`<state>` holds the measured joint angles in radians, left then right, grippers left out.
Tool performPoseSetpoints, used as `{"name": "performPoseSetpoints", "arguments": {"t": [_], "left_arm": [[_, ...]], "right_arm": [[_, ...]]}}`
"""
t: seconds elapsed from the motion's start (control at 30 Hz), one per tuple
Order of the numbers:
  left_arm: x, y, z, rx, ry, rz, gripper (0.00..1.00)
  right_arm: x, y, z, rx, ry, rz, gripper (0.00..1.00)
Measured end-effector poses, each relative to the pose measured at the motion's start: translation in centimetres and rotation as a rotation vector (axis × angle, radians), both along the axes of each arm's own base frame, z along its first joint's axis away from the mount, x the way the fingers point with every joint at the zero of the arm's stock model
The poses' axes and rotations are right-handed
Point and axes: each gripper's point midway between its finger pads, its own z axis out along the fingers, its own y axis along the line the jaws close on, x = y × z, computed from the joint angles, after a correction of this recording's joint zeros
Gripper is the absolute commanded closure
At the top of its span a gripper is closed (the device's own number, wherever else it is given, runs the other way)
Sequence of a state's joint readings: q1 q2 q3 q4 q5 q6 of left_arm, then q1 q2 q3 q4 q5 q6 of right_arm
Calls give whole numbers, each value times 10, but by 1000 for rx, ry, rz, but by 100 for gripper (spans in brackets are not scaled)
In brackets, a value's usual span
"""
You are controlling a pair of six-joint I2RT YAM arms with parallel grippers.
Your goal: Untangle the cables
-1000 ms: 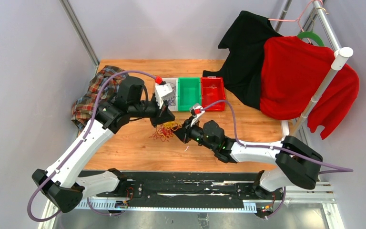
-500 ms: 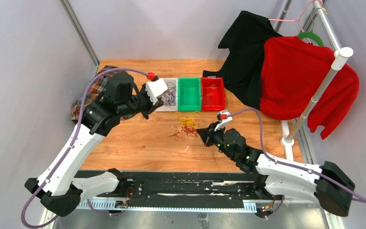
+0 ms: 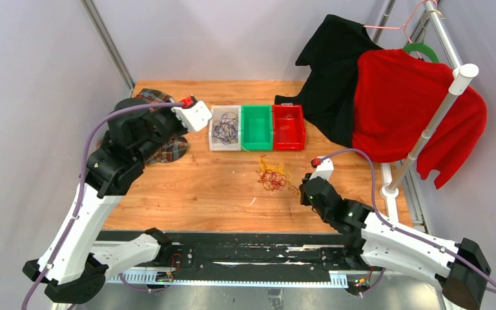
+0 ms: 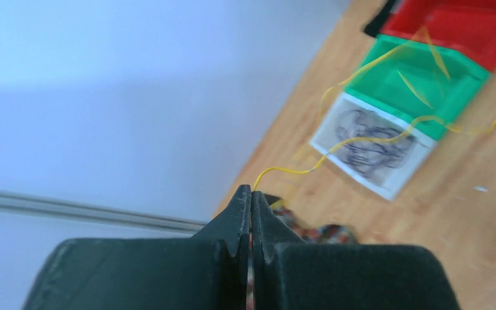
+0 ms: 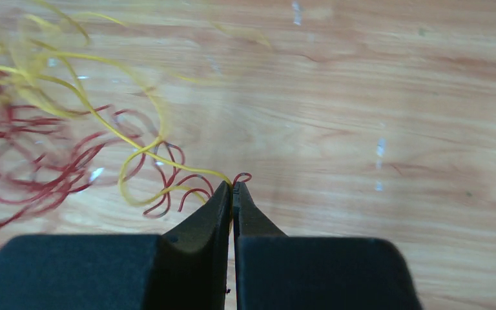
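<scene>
Left gripper [image 4: 251, 194] is closed, pinching a blurred yellow cable [image 4: 361, 139] too thin to trace from above. Right gripper [image 5: 234, 187] is closed on strands of the red-yellow tangle [image 3: 272, 176], which lies near the bins [image 3: 256, 126].

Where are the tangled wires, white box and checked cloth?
Tangle of thin yellow and red cables [image 3: 272, 176]: top view, its middle.
White plastic bin [image 3: 225, 147]: top view, its near wall.
Plaid cloth [image 3: 168, 150]: top view, near part.
</scene>
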<state>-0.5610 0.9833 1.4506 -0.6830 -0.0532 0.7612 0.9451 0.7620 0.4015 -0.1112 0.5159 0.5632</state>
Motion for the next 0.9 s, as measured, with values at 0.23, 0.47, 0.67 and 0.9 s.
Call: {"name": "performPoseSetpoints", "arguments": {"t": [0.23, 0.47, 0.67, 0.9], "left_arm": [[7, 32, 78, 33, -286, 123, 99], [-4, 61, 166, -37, -550, 247, 100], [-21, 81, 225, -110, -725, 327, 99], [-42, 102, 283, -178, -882, 409, 99]], "right_arm": [[2, -47, -28, -171, 156, -210, 99], [-7, -78, -43, -281, 243, -323, 99], [-9, -97, -42, -311, 269, -402, 99], [-15, -111, -48, -331, 304, -445, 99]]}}
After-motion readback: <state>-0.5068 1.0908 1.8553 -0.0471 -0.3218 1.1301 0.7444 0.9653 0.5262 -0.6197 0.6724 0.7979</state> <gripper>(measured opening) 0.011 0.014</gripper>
